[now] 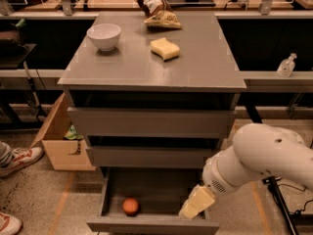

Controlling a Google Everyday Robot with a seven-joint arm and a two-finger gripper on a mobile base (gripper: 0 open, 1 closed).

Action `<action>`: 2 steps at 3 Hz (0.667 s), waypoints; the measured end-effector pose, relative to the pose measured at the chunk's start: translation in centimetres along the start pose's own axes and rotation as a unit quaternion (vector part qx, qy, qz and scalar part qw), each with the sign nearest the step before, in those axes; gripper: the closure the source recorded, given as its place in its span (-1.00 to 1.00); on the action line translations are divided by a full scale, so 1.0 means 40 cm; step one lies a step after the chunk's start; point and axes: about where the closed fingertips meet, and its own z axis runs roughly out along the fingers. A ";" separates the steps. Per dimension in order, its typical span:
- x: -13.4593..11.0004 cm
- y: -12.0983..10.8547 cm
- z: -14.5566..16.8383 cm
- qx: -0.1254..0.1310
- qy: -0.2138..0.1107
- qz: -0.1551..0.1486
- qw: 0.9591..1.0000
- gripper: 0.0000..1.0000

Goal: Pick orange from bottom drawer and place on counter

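Observation:
The orange [130,206] lies in the open bottom drawer [152,225], toward its front left. The counter [195,67] is the grey top of the cabinet above. My white arm reaches in from the right, and my gripper [196,203], a pale cream piece at its end, hangs over the right side of the drawer, to the right of the orange and apart from it.
On the counter stand a white bowl [103,35], a pale yellow sponge [165,48] and a crumpled chip bag [159,11]. A cardboard box [61,141] sits left of the cabinet, with a person's shoes [19,159] on the floor. A tripod leg [276,204] stands at right.

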 end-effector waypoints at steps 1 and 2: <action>0.002 0.037 0.164 -0.020 -0.020 0.030 0.999 -1.00; -0.029 0.005 0.197 0.003 -0.052 0.038 0.998 -1.00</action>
